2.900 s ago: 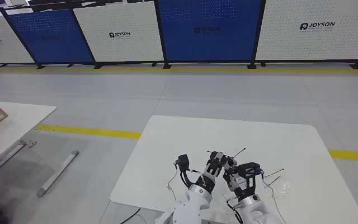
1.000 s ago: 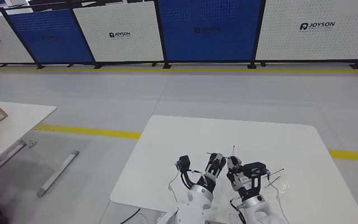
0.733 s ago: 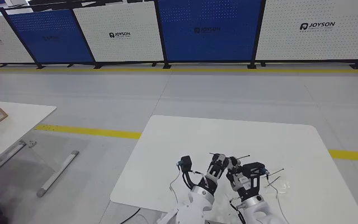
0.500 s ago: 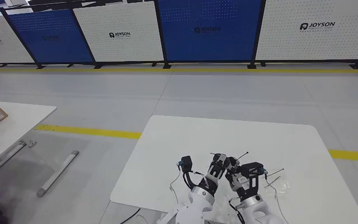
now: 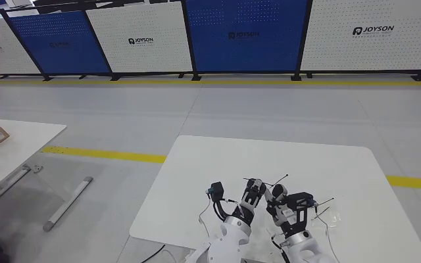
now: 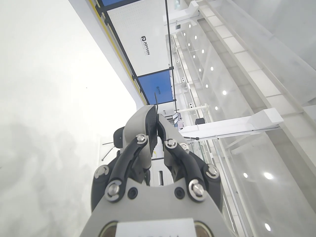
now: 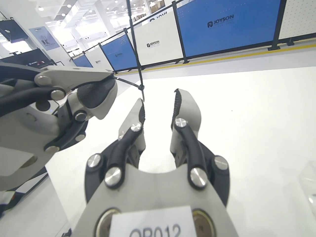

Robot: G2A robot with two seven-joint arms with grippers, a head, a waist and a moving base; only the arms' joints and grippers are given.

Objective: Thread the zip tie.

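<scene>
1. One container shows: a clear plastic packet point(image 5: 334, 219) lying on the white bench point(image 5: 263, 154), near its right edge and apart from both arms. What it holds cannot be made out.
2. Two thin black loose ties point(image 5: 322, 202) appear to lie on the bench just beside the packet, outside it.
3. Two zip ties are up off the bench, between the two grippers, which sit close together near the front edge.
4. The left gripper point(image 6: 156, 114) has its jaws closed tight on one zip tie; a short black end pokes out past the tips.
5. From those jaws a strand runs to the tie's small head, where a long strand crosses it and rises upward. Whether it passes through the head cannot be told.
6. The right gripper point(image 7: 159, 102) has its jaws spread apart and holds nothing; the held tie's head hangs just beyond one fingertip.
</scene>
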